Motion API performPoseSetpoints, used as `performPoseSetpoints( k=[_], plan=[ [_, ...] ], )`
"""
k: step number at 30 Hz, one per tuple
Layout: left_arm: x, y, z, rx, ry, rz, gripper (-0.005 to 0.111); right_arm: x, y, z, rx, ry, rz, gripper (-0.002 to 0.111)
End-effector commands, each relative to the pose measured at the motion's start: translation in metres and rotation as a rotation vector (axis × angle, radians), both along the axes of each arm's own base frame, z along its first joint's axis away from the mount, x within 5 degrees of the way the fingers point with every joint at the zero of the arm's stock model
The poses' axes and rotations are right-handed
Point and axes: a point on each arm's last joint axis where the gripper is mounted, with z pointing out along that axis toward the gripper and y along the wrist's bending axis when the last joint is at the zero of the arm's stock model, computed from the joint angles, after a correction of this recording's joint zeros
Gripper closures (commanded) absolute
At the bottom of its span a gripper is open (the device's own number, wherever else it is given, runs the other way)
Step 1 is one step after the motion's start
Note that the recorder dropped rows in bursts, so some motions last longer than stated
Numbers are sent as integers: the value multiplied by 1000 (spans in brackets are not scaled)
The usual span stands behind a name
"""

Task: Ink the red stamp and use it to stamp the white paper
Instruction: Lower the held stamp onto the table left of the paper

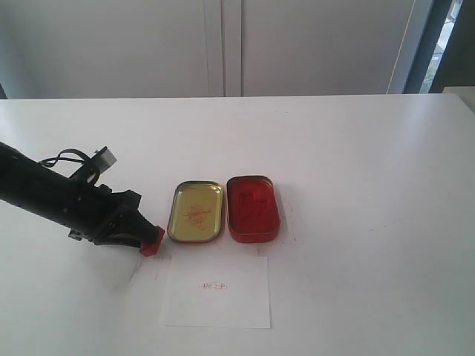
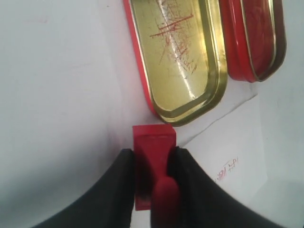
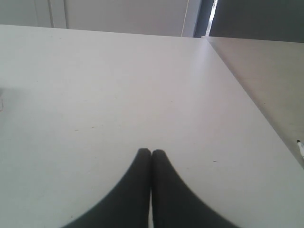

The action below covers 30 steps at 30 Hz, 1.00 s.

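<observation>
Lower centre lies the white paper [image 1: 217,291], left gripper [image 1: 144,237] clamps the red stamp [image 1: 154,242] just off its upper left corner, gold lid [image 1: 197,211] and red ink tin [image 1: 253,208] side by side behind, right gripper [image 3: 151,156] pressed together, empty.

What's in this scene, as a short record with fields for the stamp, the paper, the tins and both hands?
stamp: red stamp, gripped between the fingers of the left hand, near the paper's corner and the lid, not over the ink
paper: white paper lying flat on the table, with a faint red mark on it
tins: gold lid and red ink tin side by side, both open face up
right hand: right hand shut, holding nothing
</observation>
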Motion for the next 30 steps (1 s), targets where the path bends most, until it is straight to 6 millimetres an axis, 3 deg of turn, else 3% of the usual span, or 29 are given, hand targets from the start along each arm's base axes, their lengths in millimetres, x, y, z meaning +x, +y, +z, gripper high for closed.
performPoseSetpoints(
  k=[1,11,21,30],
  plan=[
    [-2,-2,-1,-10,23,16,107,0,0,0,-9,-14,-4,108],
    [-1,-1,-1,-7,25,22,106,0,0,0,-9,-14,-4,108],
    [0,-1,-2,4,24,40,64,0,0,0,-9,-14,-4,108],
    [1,0,-2,14,23,58,52,0,0,0,-9,-14,-4,108]
  ],
)
